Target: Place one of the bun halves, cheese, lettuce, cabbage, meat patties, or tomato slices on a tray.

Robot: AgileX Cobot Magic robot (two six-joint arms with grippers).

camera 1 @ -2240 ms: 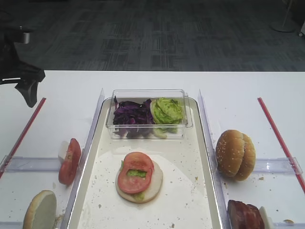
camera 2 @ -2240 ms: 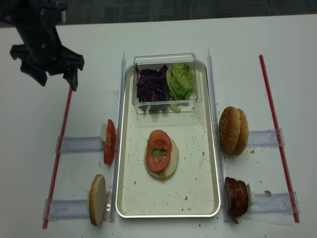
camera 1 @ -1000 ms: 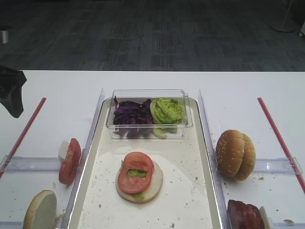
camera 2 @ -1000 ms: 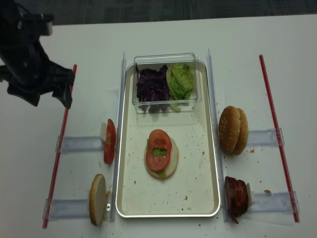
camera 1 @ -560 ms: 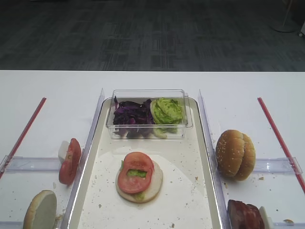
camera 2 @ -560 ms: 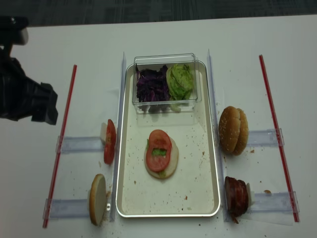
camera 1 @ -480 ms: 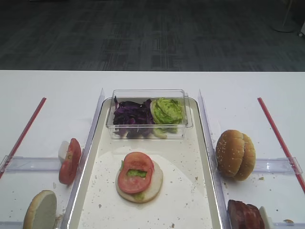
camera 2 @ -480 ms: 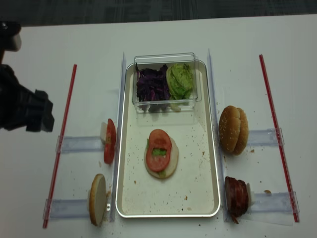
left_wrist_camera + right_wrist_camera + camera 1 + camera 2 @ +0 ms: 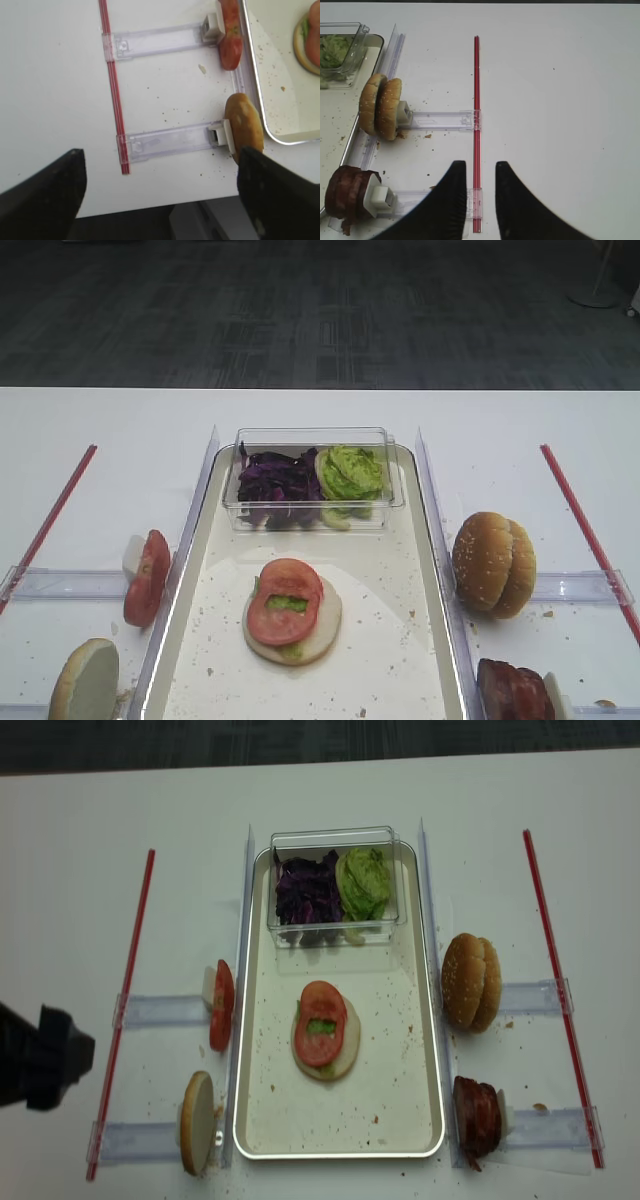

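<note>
Black left pincer (image 9: 157,192): fingers (image 9: 42,197) spread wide, nothing held, hovering over white counter (image 9: 50,75). Ahead of the right finger: bun half (image 9: 243,126) on edge in clear holder (image 9: 170,140); further ahead, upright tomato slices (image 9: 230,35); red strip (image 9: 113,85) ahead-left. To the upper right: tray (image 9: 280,100) corner, carrying bun base with lettuce and tomato (image 9: 287,602). Right pincer (image 9: 476,200): fingers nearly together, empty, poised above red strip (image 9: 476,100); seeded bun halves (image 9: 382,107) and meat patties (image 9: 347,192) to its left.
</note>
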